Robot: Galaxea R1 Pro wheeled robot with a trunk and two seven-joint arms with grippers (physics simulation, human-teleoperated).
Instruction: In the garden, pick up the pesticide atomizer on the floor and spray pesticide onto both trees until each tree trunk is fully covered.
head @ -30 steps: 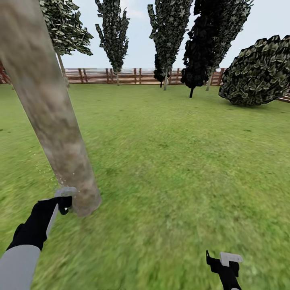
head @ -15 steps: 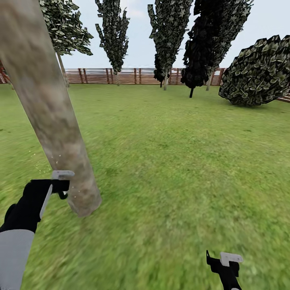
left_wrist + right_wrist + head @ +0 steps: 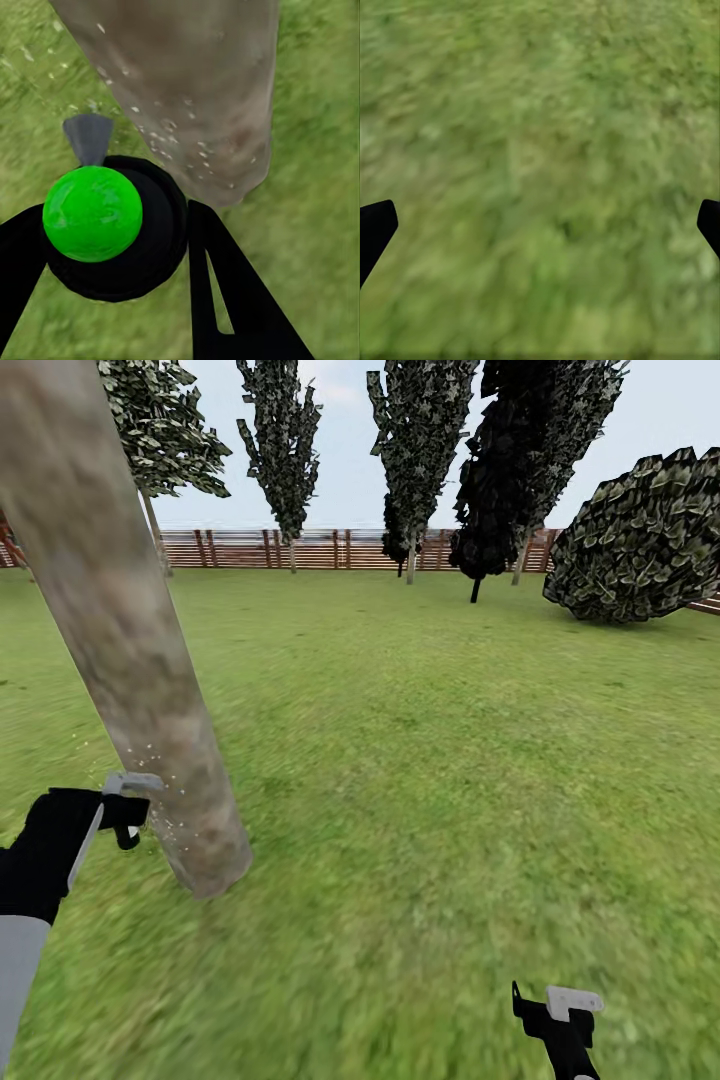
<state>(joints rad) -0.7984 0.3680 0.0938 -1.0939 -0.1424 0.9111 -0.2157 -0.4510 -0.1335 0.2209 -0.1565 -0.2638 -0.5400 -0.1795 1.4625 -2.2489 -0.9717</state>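
Observation:
A thick, pale grey-beige mottled tree trunk (image 3: 120, 630) leans across the left of the head view and stands in the green grass floor (image 3: 430, 780). My left gripper (image 3: 122, 812) is just beside its lower part, shut on the pesticide atomizer (image 3: 130, 784). In the left wrist view the atomizer (image 3: 112, 232) is a round black bottle with a bright green cap and a grey nozzle pointing at the trunk (image 3: 187, 82). Small pale droplets speckle the bark. My right gripper (image 3: 562, 1008) hangs low over the grass, open, with nothing between its fingers (image 3: 375, 229).
A brown slatted fence (image 3: 330, 548) closes the far side of the lawn. Several tall dark-leaved trees (image 3: 420, 440) stand along it, with a black-leaved one (image 3: 500, 490) and a big round bush (image 3: 640, 540) at the right. Open grass lies between me and them.
My left arm has risen and drawn leftward along the trunk with the atomizer in it, and droplets now show higher on the bark. The right arm has not moved.

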